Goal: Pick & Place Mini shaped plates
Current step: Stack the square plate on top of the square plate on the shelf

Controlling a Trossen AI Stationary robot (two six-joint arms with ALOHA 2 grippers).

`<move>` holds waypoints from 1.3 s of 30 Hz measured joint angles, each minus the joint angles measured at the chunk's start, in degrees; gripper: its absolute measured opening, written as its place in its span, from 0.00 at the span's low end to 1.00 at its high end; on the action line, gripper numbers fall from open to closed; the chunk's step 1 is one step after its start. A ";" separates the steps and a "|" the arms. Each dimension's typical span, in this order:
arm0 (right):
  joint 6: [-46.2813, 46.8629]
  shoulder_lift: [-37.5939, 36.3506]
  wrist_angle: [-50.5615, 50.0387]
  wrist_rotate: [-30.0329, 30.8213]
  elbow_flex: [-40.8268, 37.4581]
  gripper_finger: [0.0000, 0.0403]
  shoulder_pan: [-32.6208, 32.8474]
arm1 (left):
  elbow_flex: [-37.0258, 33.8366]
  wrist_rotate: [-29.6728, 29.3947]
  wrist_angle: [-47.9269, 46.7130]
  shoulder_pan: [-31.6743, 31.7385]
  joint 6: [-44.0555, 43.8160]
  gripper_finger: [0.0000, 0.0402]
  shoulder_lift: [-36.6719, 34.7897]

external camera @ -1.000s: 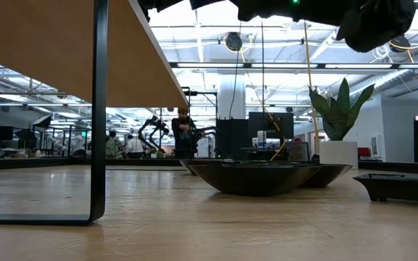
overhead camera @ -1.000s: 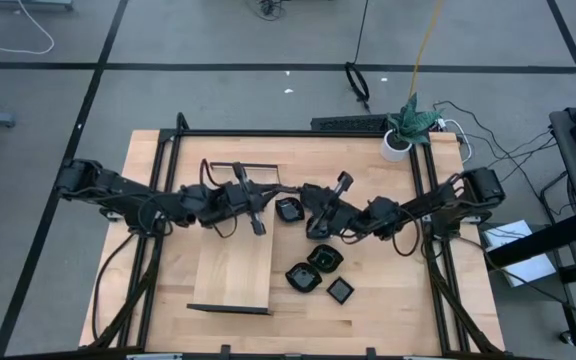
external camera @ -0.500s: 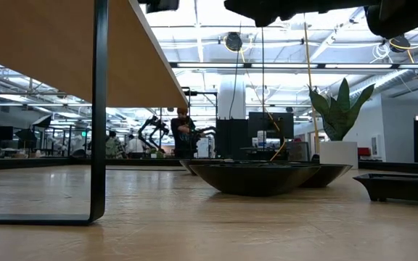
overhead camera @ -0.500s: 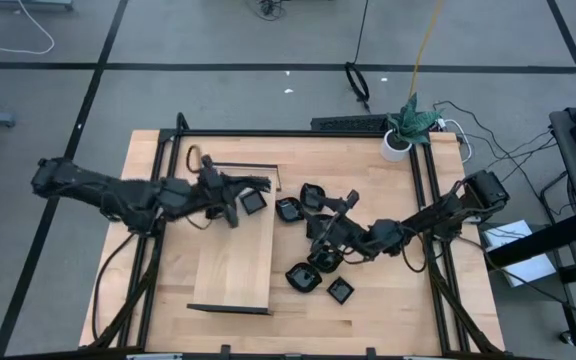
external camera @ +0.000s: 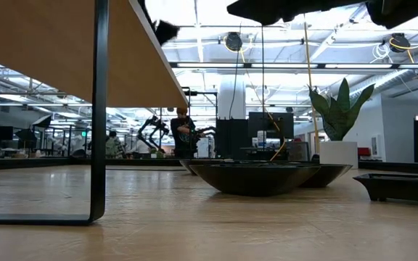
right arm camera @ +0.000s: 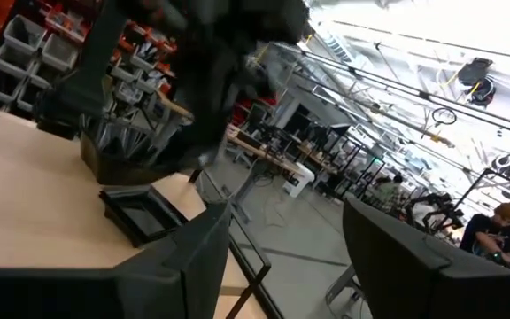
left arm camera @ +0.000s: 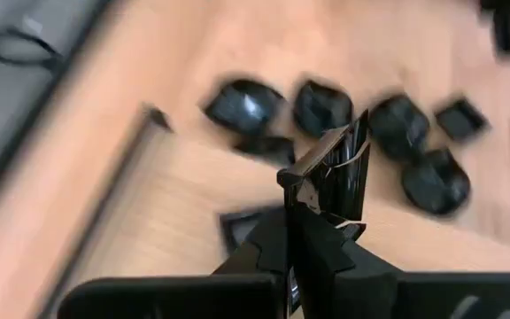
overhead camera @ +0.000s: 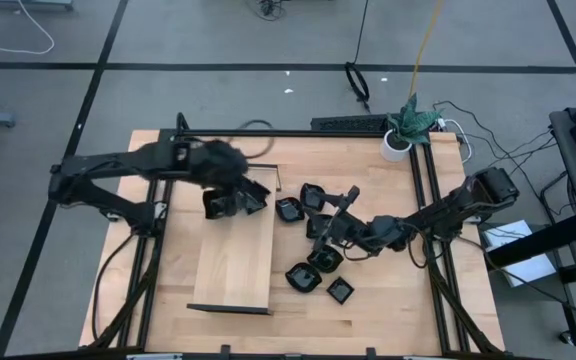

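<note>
Wooden table (overhead camera: 388,300), grey floor (overhead camera: 218,90) around

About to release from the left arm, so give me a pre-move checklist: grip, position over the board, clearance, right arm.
1. left gripper jaws shut on the held plate: ok.
2. Held plate above the wooden board: ok.
3. Gap to the square plate lying on the board: cannot tell.
4. right gripper jaws open, empty: ok.
5. Right gripper apart from the left arm, over the loose plates: ok.
</note>
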 joint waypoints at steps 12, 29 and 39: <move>2.39 -0.03 -3.69 -0.01 -0.02 0.51 -0.02 | 3.37 3.73 -8.30 3.59 4.92 0.02 5.51; 2.41 -0.03 -3.62 -0.16 -0.02 0.51 -0.04 | 2.76 6.15 -10.03 6.01 5.38 0.03 6.22; 2.43 -0.03 -3.68 -0.11 -0.02 0.51 -0.04 | 2.51 9.71 -10.19 5.99 6.41 0.11 9.86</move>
